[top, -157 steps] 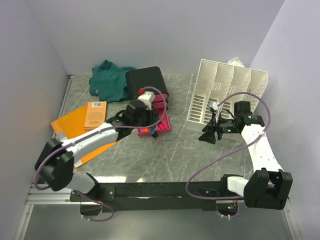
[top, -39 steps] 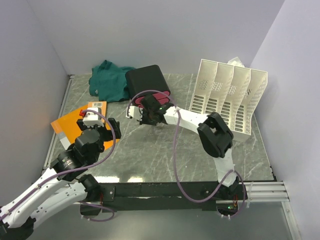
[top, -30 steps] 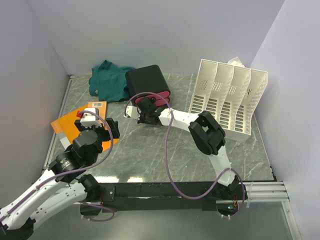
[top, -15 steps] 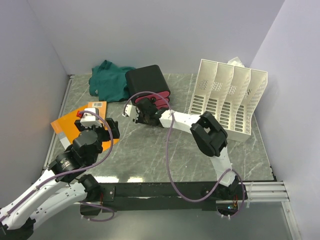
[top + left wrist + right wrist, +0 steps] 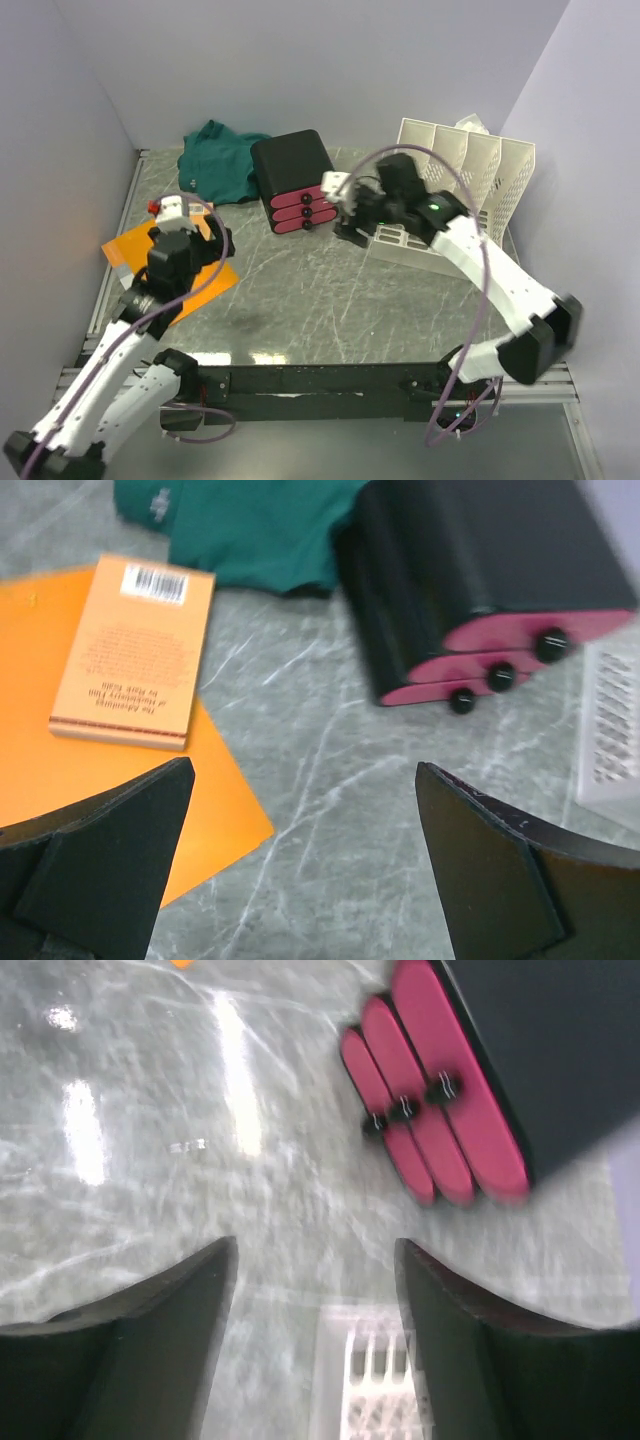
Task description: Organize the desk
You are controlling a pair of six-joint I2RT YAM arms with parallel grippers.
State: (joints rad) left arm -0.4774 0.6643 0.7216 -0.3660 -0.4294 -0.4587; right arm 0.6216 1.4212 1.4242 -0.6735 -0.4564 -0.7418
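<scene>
The grey-green marble counter point(image 5: 330, 300) lies under both arms, carrying a black drawer box point(image 5: 295, 185), a white file rack point(image 5: 470, 170), a green cloth point(image 5: 215, 160) and a book point(image 5: 130, 650) on an orange folder point(image 5: 60, 770). The left hand point(image 5: 303, 770) hovers wide open and empty near the folder's edge. The right hand point(image 5: 315, 1245), also open and empty, hangs between box and rack.

Open desk point(image 5: 330, 300) in front; drawer box point(image 5: 290, 165), file rack point(image 5: 500, 170) and orange folder point(image 5: 125, 247) flank it.
</scene>
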